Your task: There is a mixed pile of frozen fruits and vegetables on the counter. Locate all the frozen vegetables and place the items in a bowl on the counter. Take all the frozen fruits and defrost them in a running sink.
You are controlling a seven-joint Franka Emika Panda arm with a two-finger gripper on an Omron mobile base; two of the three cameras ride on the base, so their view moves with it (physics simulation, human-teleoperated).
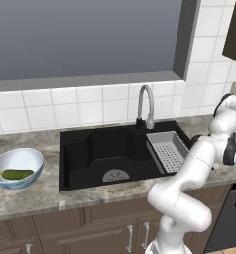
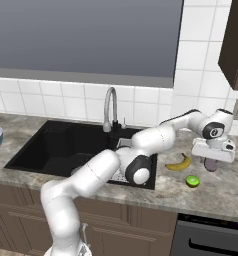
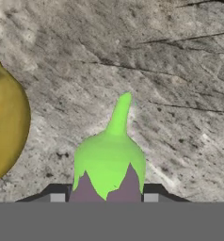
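The claw (image 2: 211,161) is narrowed onto the eggplant (image 2: 211,164), gripping its purple body, green cap (image 3: 109,160) pointing away from the fingers. Just beside it on the counter (image 2: 226,187) lies the banana (image 2: 179,163), the lime (image 2: 192,181) nearby.

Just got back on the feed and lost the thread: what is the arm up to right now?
The arm is over the counter right of the sink, its gripper closed on the eggplant; in the hand view the eggplant's purple body sits between the fingers. The cucumber already lies in the bowl left of the sink. The banana and lime lie on the counter, not yet in the sink.
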